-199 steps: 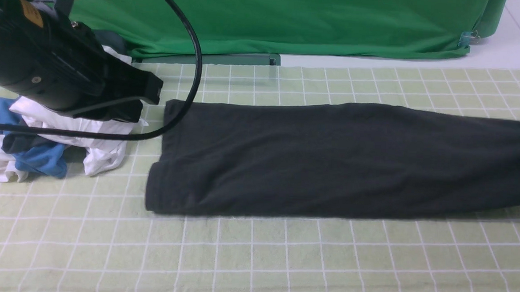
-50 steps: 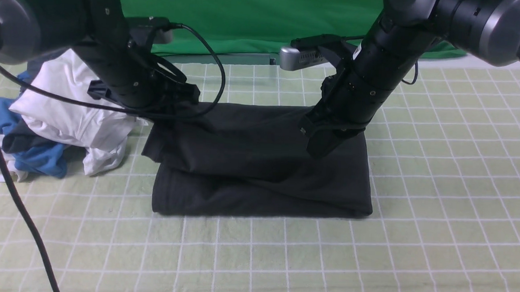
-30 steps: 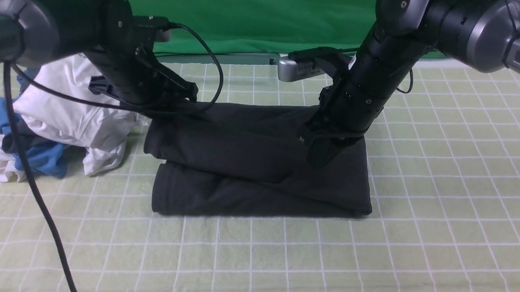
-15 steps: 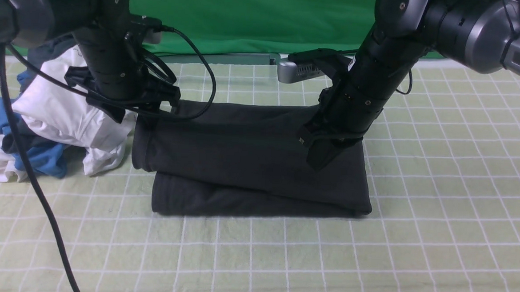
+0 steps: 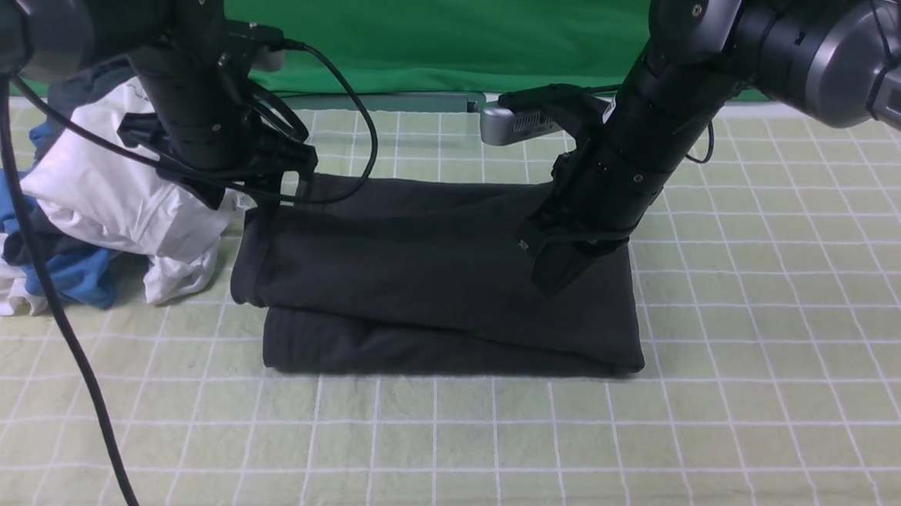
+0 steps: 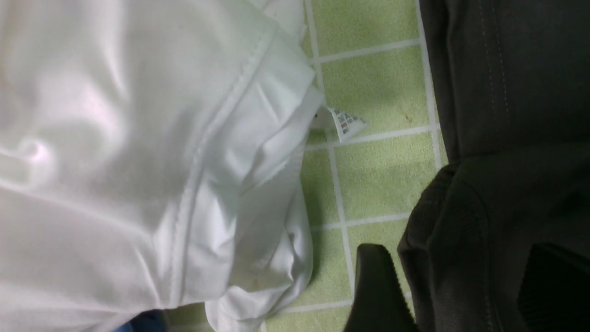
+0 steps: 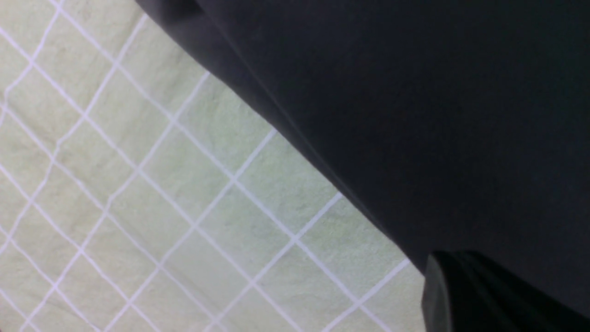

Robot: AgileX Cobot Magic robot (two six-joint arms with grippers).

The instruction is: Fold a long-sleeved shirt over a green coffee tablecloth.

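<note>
Folded in half and lying near the middle of the green coffee tablecloth (image 5: 719, 421): the long-sleeved shirt (image 5: 434, 267), upper layer laid across the lower, slightly askew, with a strip of the lower layer showing along the near edge. No chest print visible.

Straddling the shirt's left end: the left gripper (image 6: 456, 267), jaws apart, a rolled hem of black cloth loose between the fingers (image 6: 375, 286) rather than visibly pinched. Hovering above the upper layer near the shirt's right end: the right gripper (image 5: 555, 278), jaws together, tip above the fabric; impossible to tell whether any cloth is caught.

Looks like the close of a lengthwise fold, with the carried end just laid down and being let go.

Calls next, in all likelihood, for lifting the left jaws clear without dragging the hem, then squaring the overhanging left edge and perhaps folding once more.

Heaped just beside the shirt's left end: a white garment (image 5: 129, 198) over a blue garment (image 5: 71, 279), close enough to snag. Behind it all, plain deep-green fabric (image 5: 470, 30).
</note>
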